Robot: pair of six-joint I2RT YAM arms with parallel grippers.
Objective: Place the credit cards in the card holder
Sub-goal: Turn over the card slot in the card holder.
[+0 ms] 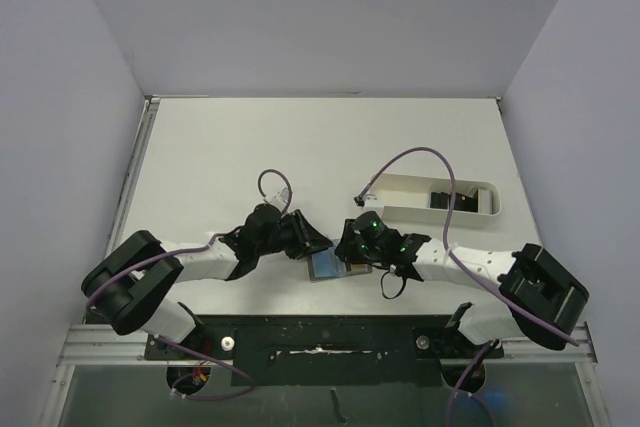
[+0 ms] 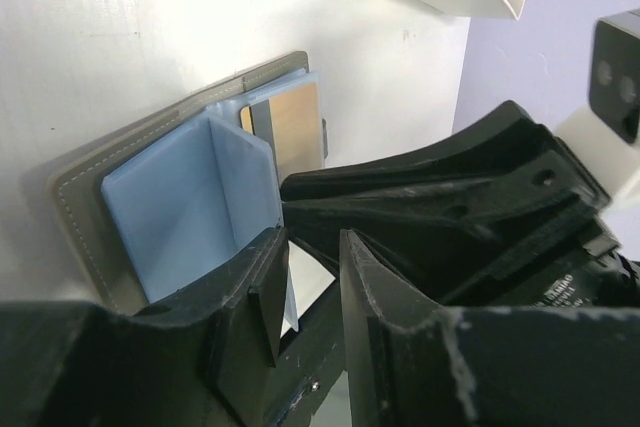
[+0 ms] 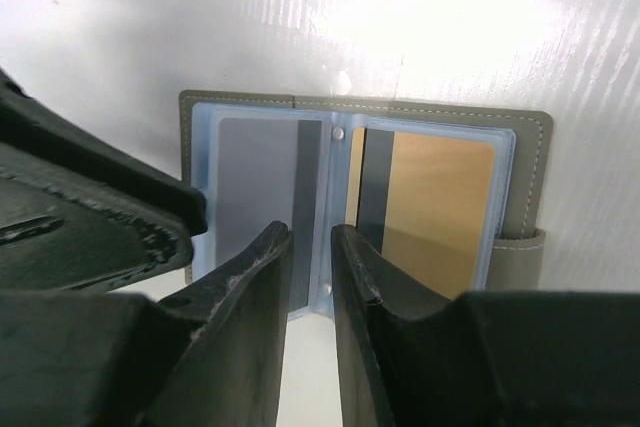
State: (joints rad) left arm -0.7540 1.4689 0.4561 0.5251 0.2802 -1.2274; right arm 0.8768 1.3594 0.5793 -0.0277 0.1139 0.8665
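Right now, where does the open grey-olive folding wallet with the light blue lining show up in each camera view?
Top external: the wallet is small, at the lower centre of the picture.
Left wrist: the wallet lies left of centre, seen at a slant, one blue leaf standing up.
Right wrist: the wallet is spread open across the middle.
Shared landmark: the tan-gold card in its pocket, also clear in the left wrist view; too small to tell from above.
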